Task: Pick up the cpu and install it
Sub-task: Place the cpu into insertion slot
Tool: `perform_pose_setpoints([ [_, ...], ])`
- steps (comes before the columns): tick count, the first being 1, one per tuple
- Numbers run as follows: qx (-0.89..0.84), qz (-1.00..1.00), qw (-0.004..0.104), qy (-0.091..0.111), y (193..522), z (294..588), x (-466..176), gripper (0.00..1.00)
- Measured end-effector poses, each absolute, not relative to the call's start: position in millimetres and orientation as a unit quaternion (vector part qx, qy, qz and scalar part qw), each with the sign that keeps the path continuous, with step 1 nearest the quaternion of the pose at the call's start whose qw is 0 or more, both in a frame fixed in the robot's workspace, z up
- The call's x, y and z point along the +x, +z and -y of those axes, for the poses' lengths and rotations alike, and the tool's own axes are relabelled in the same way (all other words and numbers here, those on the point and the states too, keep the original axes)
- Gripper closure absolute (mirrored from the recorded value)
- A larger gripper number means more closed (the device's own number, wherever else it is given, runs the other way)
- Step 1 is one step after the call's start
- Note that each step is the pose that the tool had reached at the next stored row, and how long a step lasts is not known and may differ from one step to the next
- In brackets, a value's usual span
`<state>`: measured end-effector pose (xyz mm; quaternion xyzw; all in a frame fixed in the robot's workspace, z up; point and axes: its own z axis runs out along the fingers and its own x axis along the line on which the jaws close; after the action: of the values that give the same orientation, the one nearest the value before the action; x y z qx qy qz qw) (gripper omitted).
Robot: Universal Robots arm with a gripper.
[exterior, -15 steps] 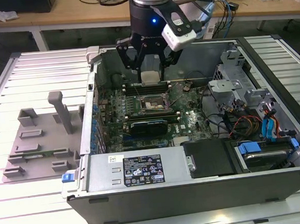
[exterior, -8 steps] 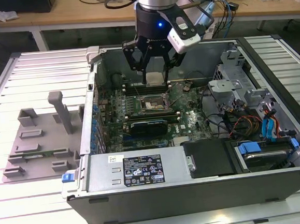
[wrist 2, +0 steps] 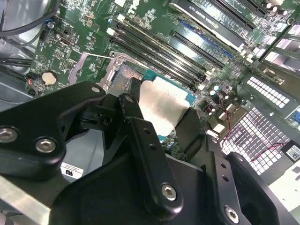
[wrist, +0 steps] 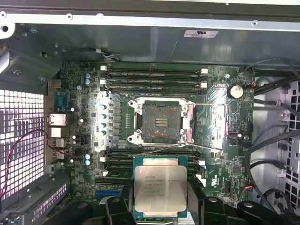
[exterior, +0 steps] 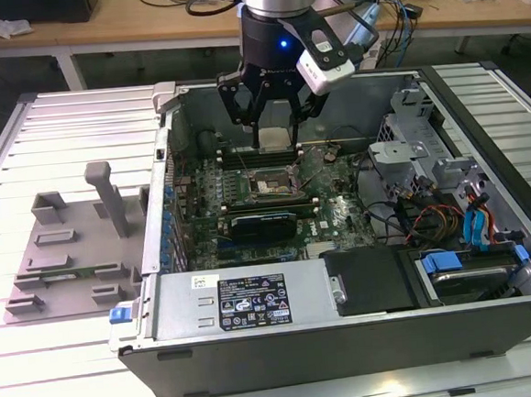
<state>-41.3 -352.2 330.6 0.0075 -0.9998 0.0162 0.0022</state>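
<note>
The arm (exterior: 277, 0) hangs vertical, gripper (exterior: 274, 135) clamped on the cpu (wrist: 160, 190).

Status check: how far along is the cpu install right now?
Pickup looks done: the gripper is shut on the cpu, held above the motherboard. The socket sits open and empty, so the cpu is not yet seated.

Bright, even overhead light; white glare on slatted table (exterior: 50, 386). Washed-out sheen across cpu (wrist 2: 161, 105) in the second wrist view.

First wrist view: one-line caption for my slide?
Gripper holds the cpu over the motherboard; the socket sits empty.
</note>
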Motion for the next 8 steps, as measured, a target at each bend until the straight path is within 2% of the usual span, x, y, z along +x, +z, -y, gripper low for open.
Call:
perform_pose_setpoints([
  [8, -0.044, 0.999, 0.003, 0.016, 330.4, 352.2, -41.3, 0.45],
])
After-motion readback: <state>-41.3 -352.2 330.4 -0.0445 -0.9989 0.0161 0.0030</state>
